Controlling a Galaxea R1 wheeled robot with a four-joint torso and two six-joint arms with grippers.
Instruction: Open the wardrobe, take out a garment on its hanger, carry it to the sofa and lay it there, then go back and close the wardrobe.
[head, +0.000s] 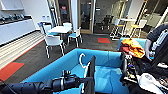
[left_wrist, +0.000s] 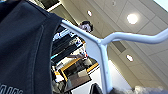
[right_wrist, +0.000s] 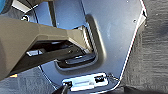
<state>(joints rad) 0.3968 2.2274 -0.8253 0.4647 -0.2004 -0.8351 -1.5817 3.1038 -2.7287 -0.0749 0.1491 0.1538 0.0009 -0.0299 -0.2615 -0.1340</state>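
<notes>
The left arm (head: 37, 86) reaches in low toward the blue sofa (head: 105, 72). At its end the left gripper (head: 85, 81) is clenched on the white hanger (head: 83, 65). The hanger's curved hook sticks up just above the gripper. The black top (head: 91, 75) hangs from the hanger right beside the gripper, over the sofa seat, with the sofa back just past it.

In the left wrist view the hanger (left_wrist: 100, 47) shows close up with the top (left_wrist: 25, 50) draped on one arm of it, and a ceiling with round lights behind.

Well off to the gripper's right, orange clothes (head: 133, 47) lie on the sofa's far end. White chairs (head: 53, 42) and a table (head: 60, 29) stand far beyond the sofa.

I cannot tell if the right gripper is open or closed.
</notes>
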